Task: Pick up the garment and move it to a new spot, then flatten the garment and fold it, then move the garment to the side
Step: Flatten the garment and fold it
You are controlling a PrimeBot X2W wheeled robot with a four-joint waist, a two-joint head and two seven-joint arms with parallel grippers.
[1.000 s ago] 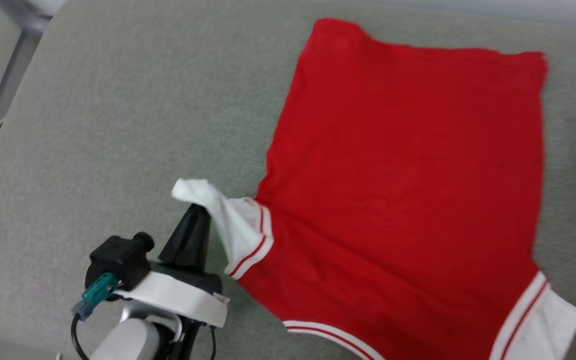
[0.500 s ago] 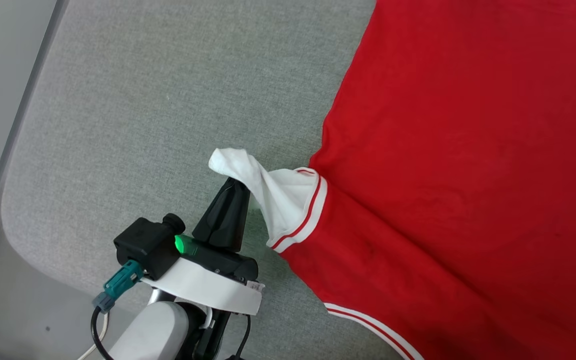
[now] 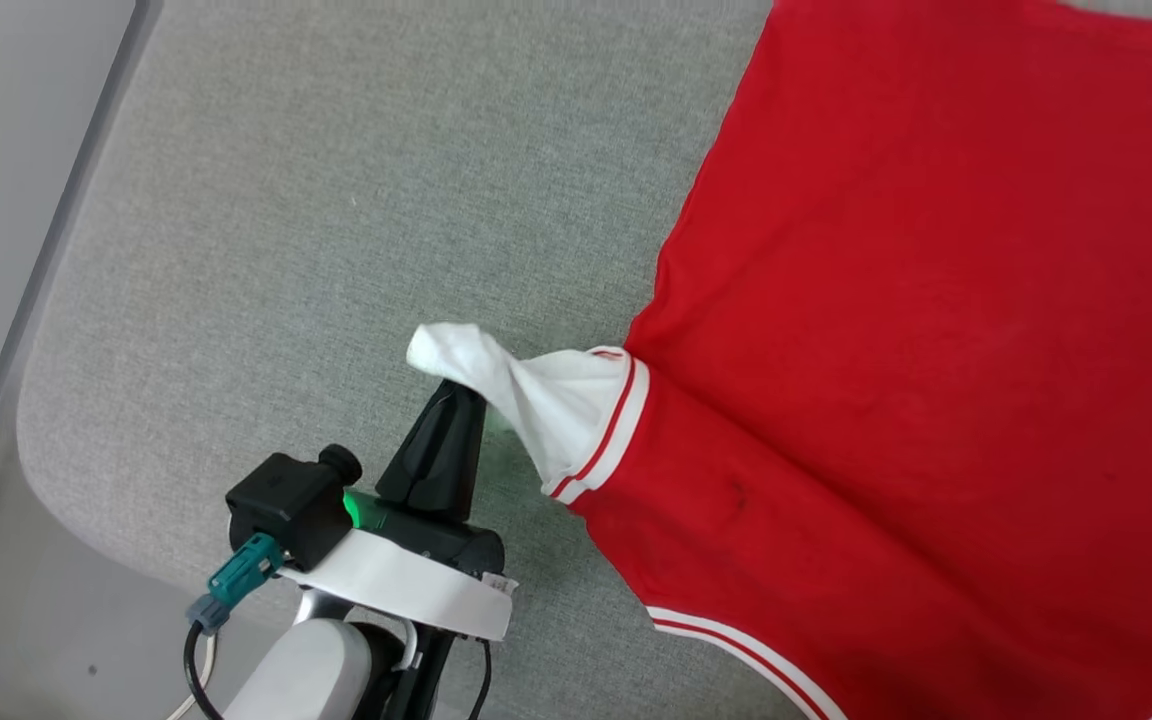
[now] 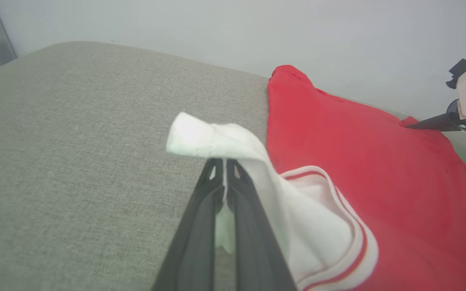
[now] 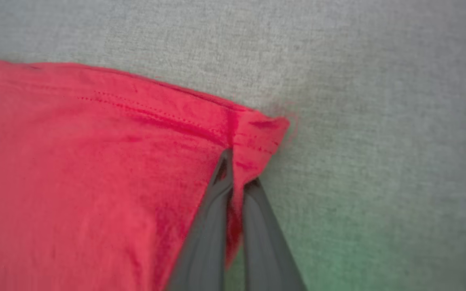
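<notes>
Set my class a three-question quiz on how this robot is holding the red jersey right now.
1. True or false: the left gripper is shut on the white sleeve of the red jersey.
2. Which part does the right gripper pinch? A) the striped neckline B) a red hemmed corner C) a white sleeve
3. In a few words: what does the jersey lie on?
Key: 1 true. 2 B. 3 a grey fabric-covered pad.
</notes>
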